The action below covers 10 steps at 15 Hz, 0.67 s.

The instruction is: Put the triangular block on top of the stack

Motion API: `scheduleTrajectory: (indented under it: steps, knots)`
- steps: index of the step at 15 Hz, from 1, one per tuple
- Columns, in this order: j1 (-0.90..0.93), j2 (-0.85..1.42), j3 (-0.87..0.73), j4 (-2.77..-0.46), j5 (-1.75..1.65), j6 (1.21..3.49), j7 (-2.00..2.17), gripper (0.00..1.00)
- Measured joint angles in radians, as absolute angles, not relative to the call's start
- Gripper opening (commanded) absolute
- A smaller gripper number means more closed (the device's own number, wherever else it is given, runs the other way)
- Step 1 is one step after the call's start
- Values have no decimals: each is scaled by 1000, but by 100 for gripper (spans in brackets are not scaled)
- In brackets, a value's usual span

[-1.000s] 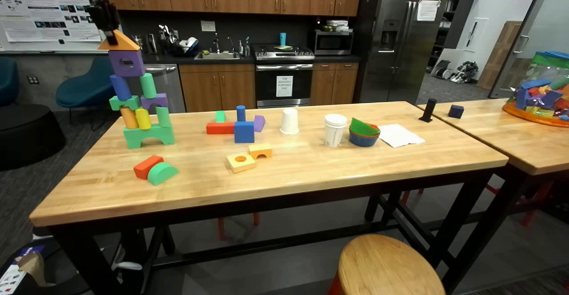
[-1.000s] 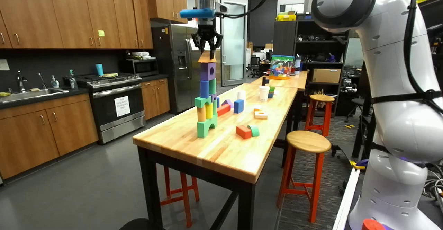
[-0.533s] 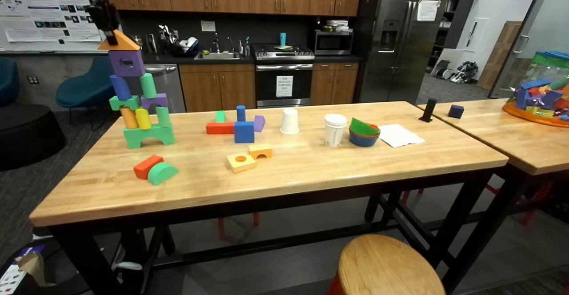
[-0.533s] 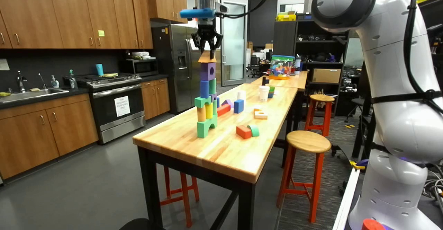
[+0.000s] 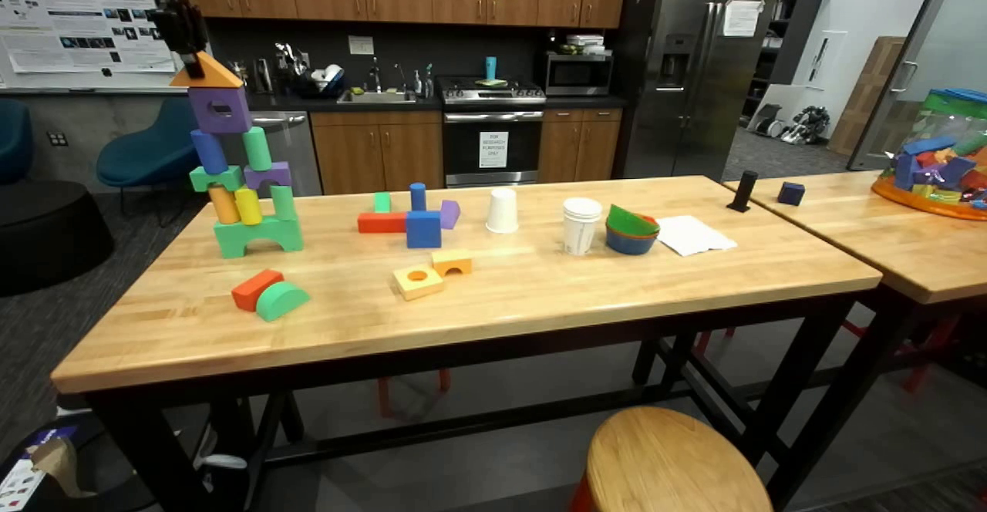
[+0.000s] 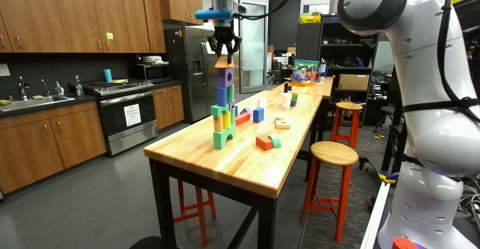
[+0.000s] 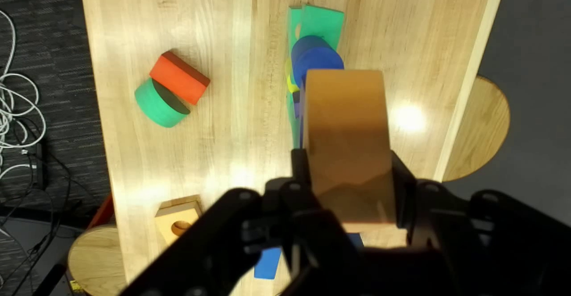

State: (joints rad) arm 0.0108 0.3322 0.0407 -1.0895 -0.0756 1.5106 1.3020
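Orange triangular toy block (image 5: 217, 74): apex up, at the top of the tall multicoloured toy-block stack (image 6: 221, 110).
Purple cube with a round hole (image 5: 202, 115): directly below the block; the base appears to meet it in both exterior views, and in an exterior view juts past one edge. Whether it bears the weight cannot be told.
Black two-finger gripper (image 7: 350, 166): jaws clenched on the block, fingers (image 7: 299, 166) against two opposite sides.
Block and gripper, last second: no visible change; both keep the same pose. Judged meaning: positioning is complete, release is outstanding.
Blue cylindrical toy block (image 5: 209, 152) and green cylindrical toy block (image 5: 258, 149): stand apart under the cube; likely sensitive to sideways push.
Gripper, next move: part the fingers evenly, then raise straight up; uneven release could drag the block or topple the stack.
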Motion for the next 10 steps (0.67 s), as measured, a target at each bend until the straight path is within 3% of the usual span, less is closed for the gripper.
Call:
scheduleTrajectory:
  steps: [7, 8, 10]
  knots:
    - [11, 332, 41, -1089, -76, 1511, 1302, 41]
    - [11, 332, 41, -1089, -76, 1511, 1302, 66]
    - [11, 333, 41, -1090, -76, 1511, 1302, 71]
